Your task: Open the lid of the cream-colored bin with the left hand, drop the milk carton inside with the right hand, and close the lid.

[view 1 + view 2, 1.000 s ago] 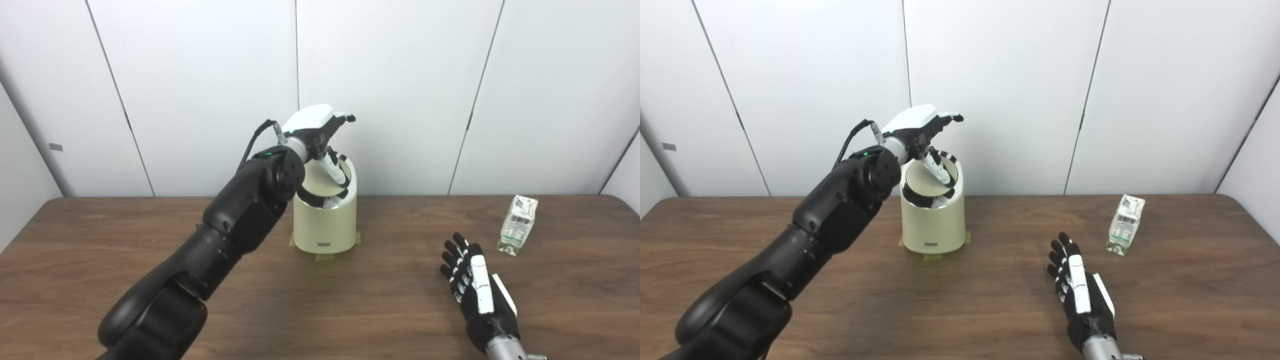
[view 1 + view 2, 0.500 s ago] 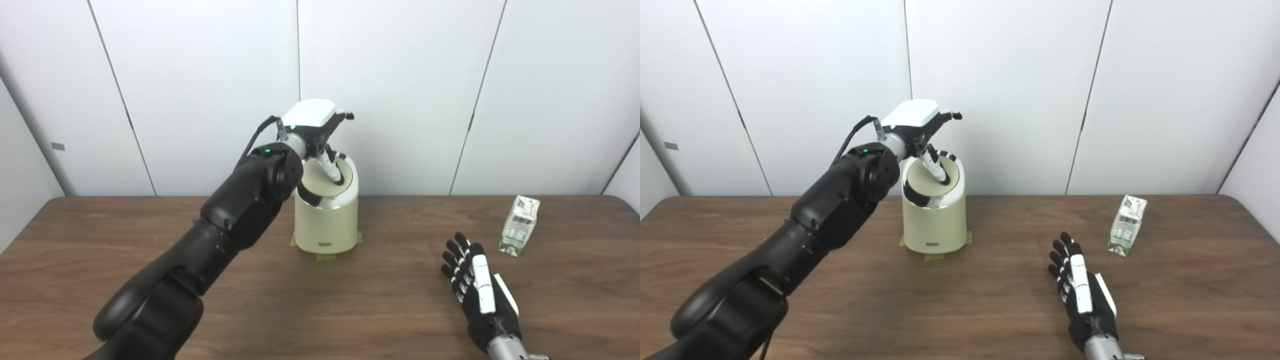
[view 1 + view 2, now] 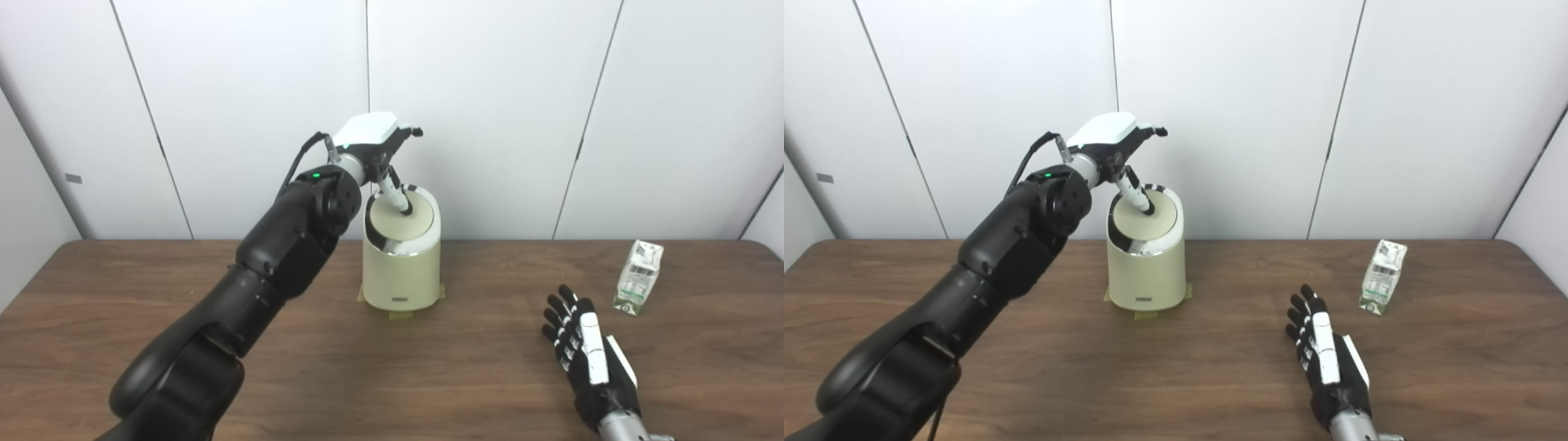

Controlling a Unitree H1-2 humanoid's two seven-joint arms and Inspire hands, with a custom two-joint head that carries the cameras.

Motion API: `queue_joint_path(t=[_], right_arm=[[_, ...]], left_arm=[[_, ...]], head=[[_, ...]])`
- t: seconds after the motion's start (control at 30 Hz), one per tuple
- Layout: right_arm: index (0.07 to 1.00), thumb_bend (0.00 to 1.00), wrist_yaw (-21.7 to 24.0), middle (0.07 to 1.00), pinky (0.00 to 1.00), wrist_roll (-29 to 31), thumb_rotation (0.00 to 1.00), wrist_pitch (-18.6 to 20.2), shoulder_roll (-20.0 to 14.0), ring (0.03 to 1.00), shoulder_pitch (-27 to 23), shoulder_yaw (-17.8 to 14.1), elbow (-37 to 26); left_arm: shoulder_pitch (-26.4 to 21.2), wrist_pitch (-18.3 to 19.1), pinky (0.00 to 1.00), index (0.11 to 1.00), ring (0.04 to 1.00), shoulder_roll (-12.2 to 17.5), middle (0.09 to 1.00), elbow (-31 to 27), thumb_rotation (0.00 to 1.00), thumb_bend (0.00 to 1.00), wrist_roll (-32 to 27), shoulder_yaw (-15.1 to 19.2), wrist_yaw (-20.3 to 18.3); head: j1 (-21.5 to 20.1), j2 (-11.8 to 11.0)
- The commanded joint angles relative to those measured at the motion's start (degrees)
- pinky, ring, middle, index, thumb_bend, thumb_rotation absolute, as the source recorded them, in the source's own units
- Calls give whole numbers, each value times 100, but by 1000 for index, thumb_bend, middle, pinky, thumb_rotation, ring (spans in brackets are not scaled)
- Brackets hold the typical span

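The cream-colored bin (image 3: 401, 275) stands mid-table near the wall, its round swing lid (image 3: 395, 226) shut, with dark reflections along its left and front rim. My left hand (image 3: 373, 138) hovers over the bin, open, with one extended finger tip resting on the lid's far part. The milk carton (image 3: 638, 284) stands upright on the table at the far right. Palm down, my right hand (image 3: 585, 352) hovers open over the table with fingers spread, apart from the carton, nearer and to its left.
The brown wooden table (image 3: 122, 306) runs up to a white panelled wall (image 3: 490, 92). Yellowish tape tabs (image 3: 401, 314) show at the bin's base. My left arm crosses from the bottom left up to the bin.
My left hand has risen and drawn its finger back across the bin's lid. The lid has stayed shut. The right hand and carton stayed put.
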Motion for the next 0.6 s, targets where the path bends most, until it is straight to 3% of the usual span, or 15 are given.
queue_joint_path(t=[0.0, 0.2, 0.37, 0.57], right_arm=[[988, 626, 44, 971, 1000, -5, 1000, 8, -34, 969, -138, 17, -92], [986, 618, 14, 968, 1000, -63, 1000, 54, -27, 966, -119, 46, -181], [986, 624, 8, 969, 1000, -71, 1000, 77, -14, 966, -115, 51, -227], [984, 626, -18, 971, 1000, -127, 1000, 134, 11, 966, -106, 66, -331]], left_arm=[[-357, -65, 743, 900, 889, 129, 930, -186, 0, 868, 177, -39, 58], [-299, -187, 714, 886, 826, 169, 877, -178, 0, 893, 421, -319, 52], [-222, -302, 809, 889, 885, 219, 908, -201, 0, 888, 642, -519, 15], [-76, -460, 829, 888, 893, 316, 900, -309, 0, 889, 1043, -818, -2]], head=[[-4, 25], [-8, 48], [-29, 73], [-76, 88]])
